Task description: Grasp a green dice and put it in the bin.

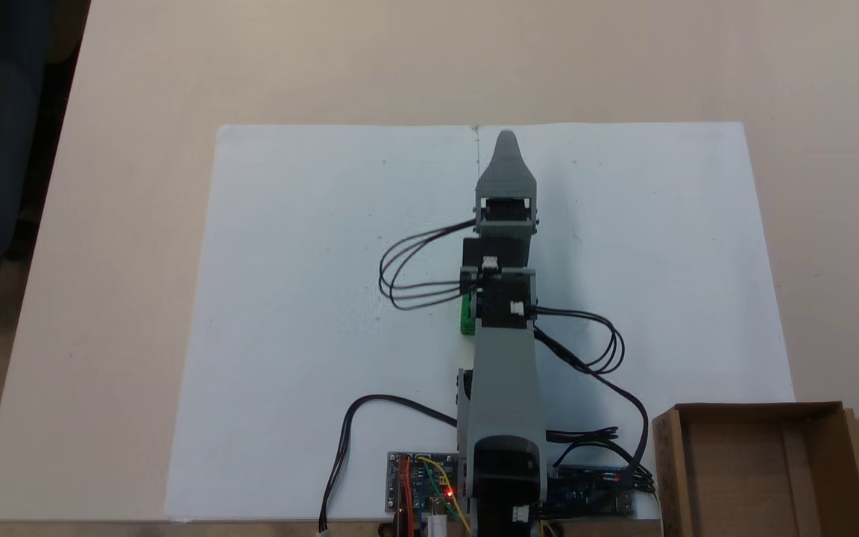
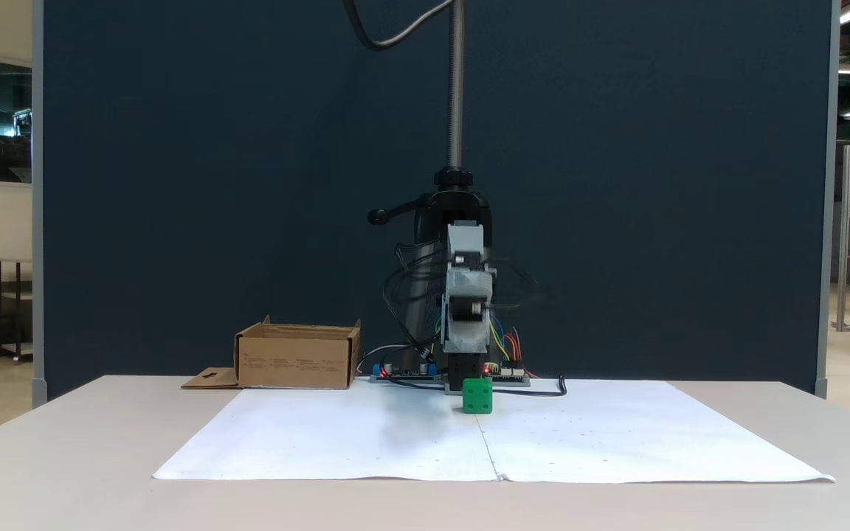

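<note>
The green dice (image 2: 477, 396) rests on the white paper, a small bright cube with dark pips. From above, the arm covers most of the green dice (image 1: 466, 317), leaving only its left edge showing. The gripper (image 1: 506, 138) reaches out well past the dice toward the far edge of the paper. Seen from the front, the gripper (image 2: 465, 295) hangs raised above the dice and is blurred. Only one grey pointed tip shows, so open or shut is unclear. The bin (image 1: 669, 462) is a brown cardboard box beside the arm's base, and its flap has a hang-hole. The bin (image 2: 296, 363) holds nothing visible.
A white paper sheet (image 1: 310, 298) covers the middle of the beige table (image 1: 116, 224). Circuit boards (image 1: 422, 481) and looping black cables (image 1: 414, 268) sit by the arm's base. A clamp pole (image 2: 456, 88) rises behind the arm against a dark blue partition.
</note>
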Robot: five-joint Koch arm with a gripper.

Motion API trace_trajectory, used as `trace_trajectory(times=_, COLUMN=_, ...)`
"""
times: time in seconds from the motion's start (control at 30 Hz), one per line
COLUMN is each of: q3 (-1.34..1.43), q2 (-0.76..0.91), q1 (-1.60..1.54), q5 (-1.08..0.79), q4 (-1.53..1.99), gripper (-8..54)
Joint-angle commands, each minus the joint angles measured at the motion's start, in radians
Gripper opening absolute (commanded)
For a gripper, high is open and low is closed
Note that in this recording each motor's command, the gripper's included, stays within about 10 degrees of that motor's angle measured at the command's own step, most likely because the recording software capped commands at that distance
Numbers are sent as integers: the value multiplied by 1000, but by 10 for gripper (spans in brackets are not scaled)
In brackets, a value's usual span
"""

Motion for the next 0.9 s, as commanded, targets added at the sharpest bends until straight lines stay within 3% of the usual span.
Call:
trace_trajectory(times=0.0, q3=-106, q2=94, q1=26, q5=-34, q4=117, gripper=431)
trace_trajectory(times=0.87, q3=-704, q2=55, q1=20, q5=21, q4=1419, gripper=435)
